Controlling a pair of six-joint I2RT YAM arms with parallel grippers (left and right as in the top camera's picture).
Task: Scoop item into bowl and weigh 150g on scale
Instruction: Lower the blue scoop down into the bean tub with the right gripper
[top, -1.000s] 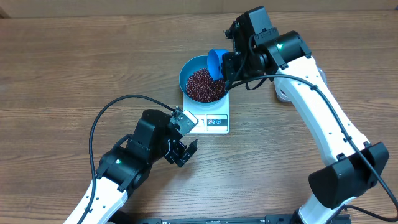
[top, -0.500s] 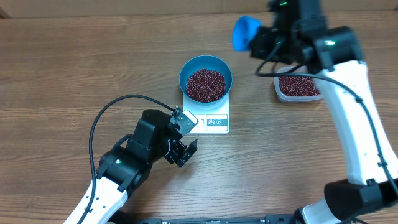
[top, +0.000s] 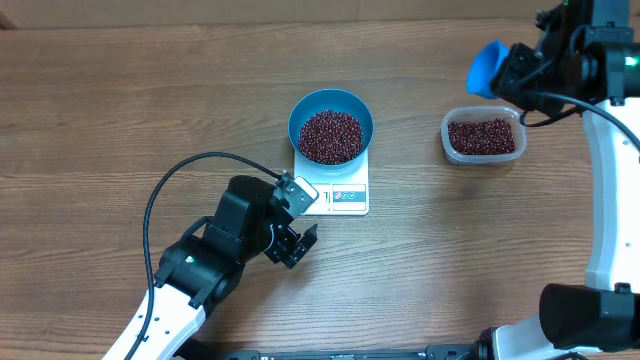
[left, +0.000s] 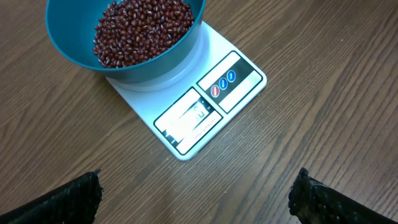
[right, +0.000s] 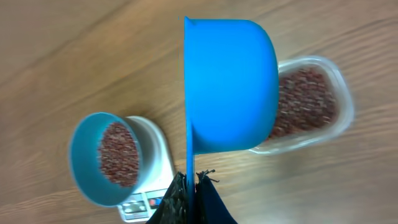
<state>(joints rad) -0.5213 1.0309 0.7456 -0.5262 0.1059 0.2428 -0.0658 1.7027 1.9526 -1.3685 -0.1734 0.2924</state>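
Right gripper (right: 193, 179) clenched on the scoop (right: 231, 81), tub (right: 344, 106) just below it.
Dip shallow and take few beans (top: 482, 135); the bowl (top: 297, 115) already looks well filled.

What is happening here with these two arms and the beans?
The right gripper is shut on the handle of a blue scoop and holds it on its side above the table, near the clear tub of beans. The blue bowl, partly filled with beans, stands on the white scale. The left gripper hangs open in front of the scale and holds nothing.
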